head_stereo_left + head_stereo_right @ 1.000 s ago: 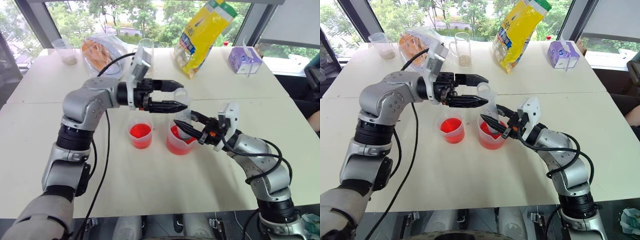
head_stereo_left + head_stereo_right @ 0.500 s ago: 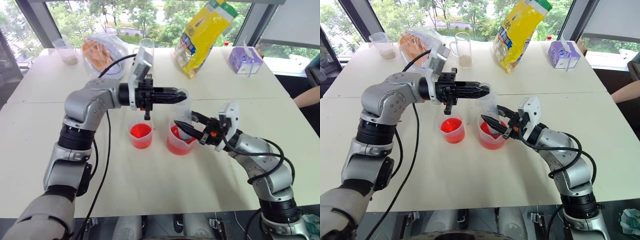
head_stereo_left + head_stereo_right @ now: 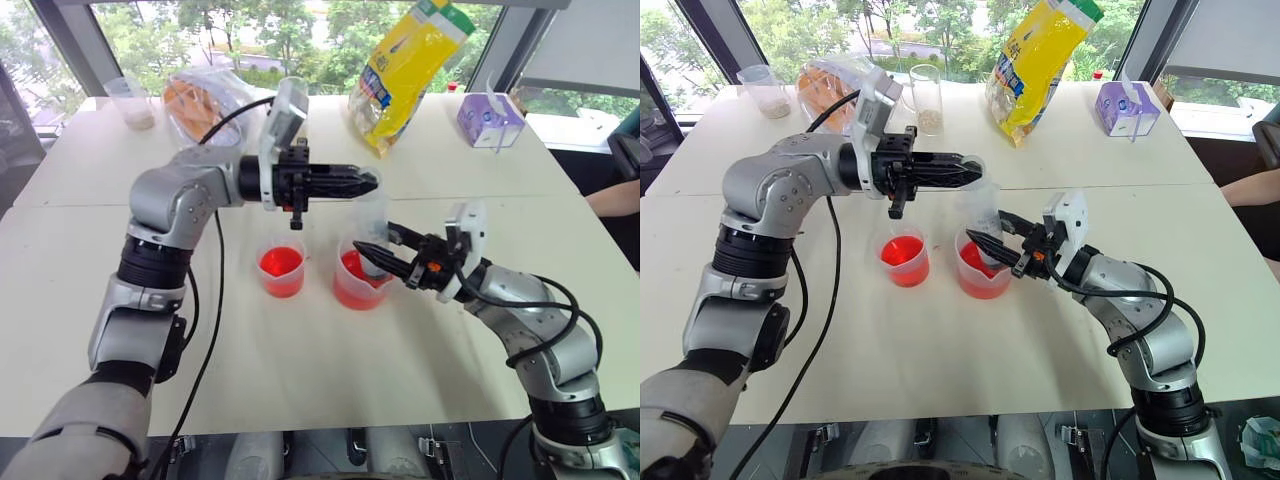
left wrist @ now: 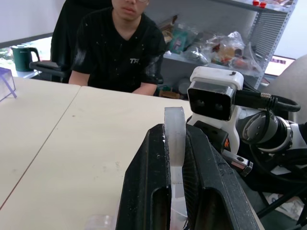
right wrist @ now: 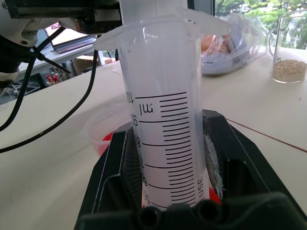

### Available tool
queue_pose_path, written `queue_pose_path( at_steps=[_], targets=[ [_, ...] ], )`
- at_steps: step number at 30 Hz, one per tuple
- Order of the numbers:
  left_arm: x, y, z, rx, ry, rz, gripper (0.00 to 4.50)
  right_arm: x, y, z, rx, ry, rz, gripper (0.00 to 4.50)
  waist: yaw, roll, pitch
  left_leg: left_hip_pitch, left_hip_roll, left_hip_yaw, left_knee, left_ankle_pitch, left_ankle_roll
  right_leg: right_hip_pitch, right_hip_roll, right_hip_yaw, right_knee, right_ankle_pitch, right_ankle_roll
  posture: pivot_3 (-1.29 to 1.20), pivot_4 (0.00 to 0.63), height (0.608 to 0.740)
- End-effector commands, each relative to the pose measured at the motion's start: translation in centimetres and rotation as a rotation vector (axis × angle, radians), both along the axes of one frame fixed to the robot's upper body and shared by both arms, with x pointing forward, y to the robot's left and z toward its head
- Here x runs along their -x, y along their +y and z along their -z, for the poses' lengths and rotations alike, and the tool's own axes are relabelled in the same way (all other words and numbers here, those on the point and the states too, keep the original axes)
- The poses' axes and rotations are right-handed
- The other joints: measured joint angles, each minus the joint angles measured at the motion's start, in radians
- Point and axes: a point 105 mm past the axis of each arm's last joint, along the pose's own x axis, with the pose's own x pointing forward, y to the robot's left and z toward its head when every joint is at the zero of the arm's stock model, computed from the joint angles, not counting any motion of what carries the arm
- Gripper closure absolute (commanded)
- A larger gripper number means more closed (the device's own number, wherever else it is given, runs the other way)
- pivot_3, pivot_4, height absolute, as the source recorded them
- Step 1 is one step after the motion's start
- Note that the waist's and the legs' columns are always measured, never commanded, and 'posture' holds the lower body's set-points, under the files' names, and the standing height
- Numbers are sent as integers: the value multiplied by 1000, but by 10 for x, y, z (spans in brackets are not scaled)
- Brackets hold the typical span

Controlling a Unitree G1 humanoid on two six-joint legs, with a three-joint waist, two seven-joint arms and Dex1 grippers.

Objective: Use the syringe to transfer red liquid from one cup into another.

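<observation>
Now the right gripper [image 3: 992, 245] is clamped around the barrel of the syringe [image 5: 165, 129], holding it upright in the spouted cup [image 3: 982, 277] of red liquid [image 3: 970, 257]. Above, the left gripper [image 3: 372, 182] is pinched onto the syringe's plunger top. Just beside stands the smaller cup [image 3: 281, 270], also holding red liquid.

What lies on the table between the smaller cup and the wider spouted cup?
Nothing. In the left eye view a narrow strip of bare table separates the smaller cup from the spouted cup.
</observation>
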Motion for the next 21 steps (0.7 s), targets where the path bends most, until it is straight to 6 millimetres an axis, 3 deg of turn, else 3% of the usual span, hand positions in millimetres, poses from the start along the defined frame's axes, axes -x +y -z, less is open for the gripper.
queue_pose_path(
  at_steps=[1, 21],
  targets=[
    [-2, 19, -50, 116, -174, -78, 4399, 11, 10, 20, 43, 78, -84, 3111, 0, 0, 0, 0, 0, 0, 0, 0, 0, 0, 0, 0, 0, 0, 0, 0, 150, 740],
    [-3, 21, -52, 109, -184, -78, 4399, 7, 12, 5, 26, 31, -82, 3111, 0, 0, 0, 0, 0, 0, 0, 0, 0, 0, 0, 0, 0, 0, 0, 0, 150, 740]
  ],
)
